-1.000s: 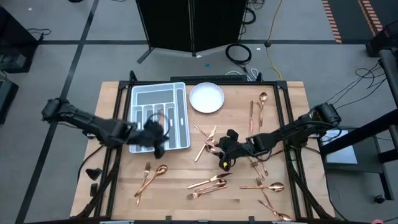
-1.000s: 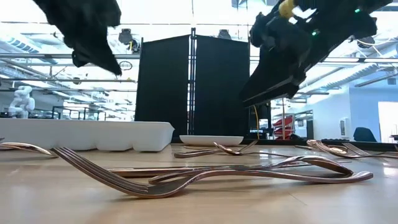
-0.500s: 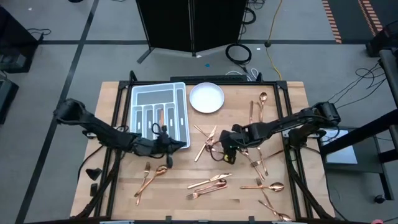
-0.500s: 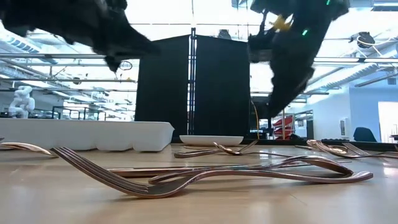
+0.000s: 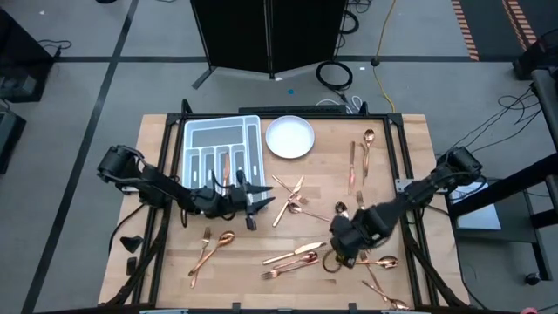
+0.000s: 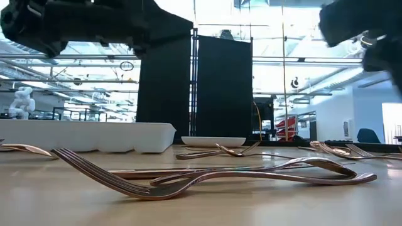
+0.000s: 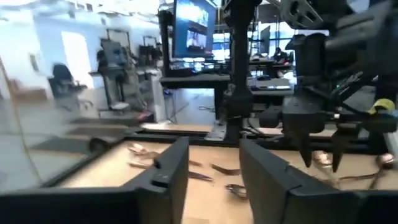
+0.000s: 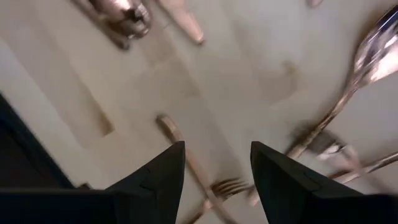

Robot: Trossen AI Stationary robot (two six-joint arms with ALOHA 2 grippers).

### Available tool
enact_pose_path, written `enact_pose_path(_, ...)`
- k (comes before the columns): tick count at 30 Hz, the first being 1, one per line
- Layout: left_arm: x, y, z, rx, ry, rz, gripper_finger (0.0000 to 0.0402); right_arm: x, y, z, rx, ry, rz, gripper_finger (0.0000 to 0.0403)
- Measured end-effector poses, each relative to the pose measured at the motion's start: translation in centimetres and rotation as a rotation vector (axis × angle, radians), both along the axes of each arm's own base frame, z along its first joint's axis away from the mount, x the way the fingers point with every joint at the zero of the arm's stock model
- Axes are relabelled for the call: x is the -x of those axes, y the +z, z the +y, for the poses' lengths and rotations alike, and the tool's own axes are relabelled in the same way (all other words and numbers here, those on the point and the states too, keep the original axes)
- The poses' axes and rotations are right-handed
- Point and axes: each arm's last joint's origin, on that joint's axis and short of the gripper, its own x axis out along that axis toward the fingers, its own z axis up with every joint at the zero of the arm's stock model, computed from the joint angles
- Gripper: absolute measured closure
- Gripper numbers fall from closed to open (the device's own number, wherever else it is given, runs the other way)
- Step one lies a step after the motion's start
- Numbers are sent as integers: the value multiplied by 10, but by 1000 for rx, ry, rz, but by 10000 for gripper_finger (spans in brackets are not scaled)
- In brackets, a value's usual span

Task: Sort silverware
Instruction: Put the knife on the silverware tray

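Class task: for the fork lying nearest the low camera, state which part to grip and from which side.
Grip the fork at its arched neck, coming from above. It lies flat on the table, but the neck bows up, leaving a gap beneath for the jaws.

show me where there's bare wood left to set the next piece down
Bare wood lies along the front left corner, left of the fork and spoon, and along the right edge beyond the upright spoon. The centre and front right are crowded with silverware, under the right end effector.
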Motion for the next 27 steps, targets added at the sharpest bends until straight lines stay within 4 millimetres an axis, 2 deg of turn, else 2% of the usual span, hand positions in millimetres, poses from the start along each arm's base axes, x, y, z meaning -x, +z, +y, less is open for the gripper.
enact_pose_path(4, -7, -7, -2, -38, -244, 94, 233, 3, 1, 16, 34, -3, -102, 229)
enact_pose_path(7, -5, -3, -7, -83, -383, 72, 231, -1, 4, 23, 97, 41, -248, 229)
enact_pose_path(14, -5, -1, -7, -102, -391, 51, 230, -16, 12, 29, 209, 246, -498, 229)
enact_pose_path(17, -5, -1, -7, -103, -391, 53, 230, -20, 13, 25, 278, 401, -520, 229)
enact_pose_path(19, -5, 0, -7, -102, -389, 37, 230, -24, 13, 18, 335, 439, -525, 229)
enact_pose_path(24, -4, 8, -7, -94, -386, -43, 230, -35, 36, -3, 480, 369, -493, 229)
enact_pose_path(27, -4, 9, -6, -92, -378, -53, 230, -32, 51, -16, 565, 292, -392, 229)
